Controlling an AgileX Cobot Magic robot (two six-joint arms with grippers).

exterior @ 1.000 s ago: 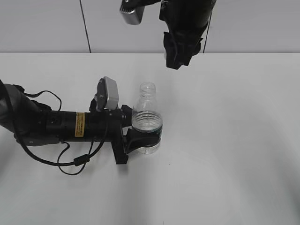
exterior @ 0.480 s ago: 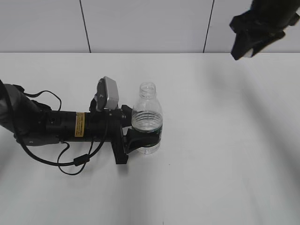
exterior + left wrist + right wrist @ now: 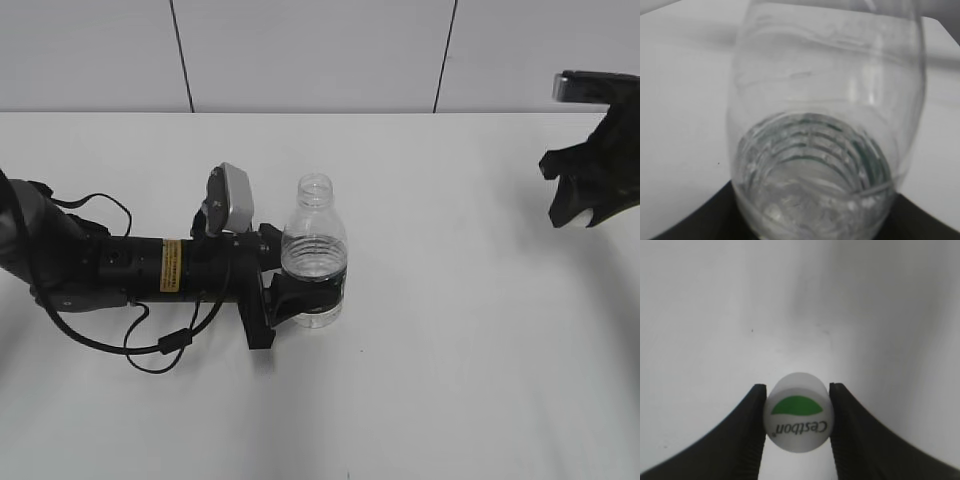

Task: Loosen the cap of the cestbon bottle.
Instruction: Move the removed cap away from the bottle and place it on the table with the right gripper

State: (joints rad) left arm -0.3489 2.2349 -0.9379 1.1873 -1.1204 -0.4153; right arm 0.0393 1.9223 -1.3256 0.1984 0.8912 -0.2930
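The cestbon bottle (image 3: pixel 314 252), clear and ribbed with a dark green label band, stands upright on the white table with its neck open and no cap on it. My left gripper (image 3: pixel 305 298) lies low on the table and is shut on the bottle's lower body; the bottle fills the left wrist view (image 3: pixel 825 125). My right gripper (image 3: pixel 588 205) is at the far right above the table, far from the bottle. In the right wrist view it (image 3: pixel 798 405) is shut on the cap (image 3: pixel 798 412), white with a green patch and "Cestbon" lettering.
The left arm's black body and cables (image 3: pixel 110 270) lie across the table's left side. A grey panelled wall (image 3: pixel 300 50) runs behind the white table (image 3: pixel 450 350).
My right gripper has moved from above the bottle's neck to the right and down, to the table's far right side. The bottle and left gripper have not moved.
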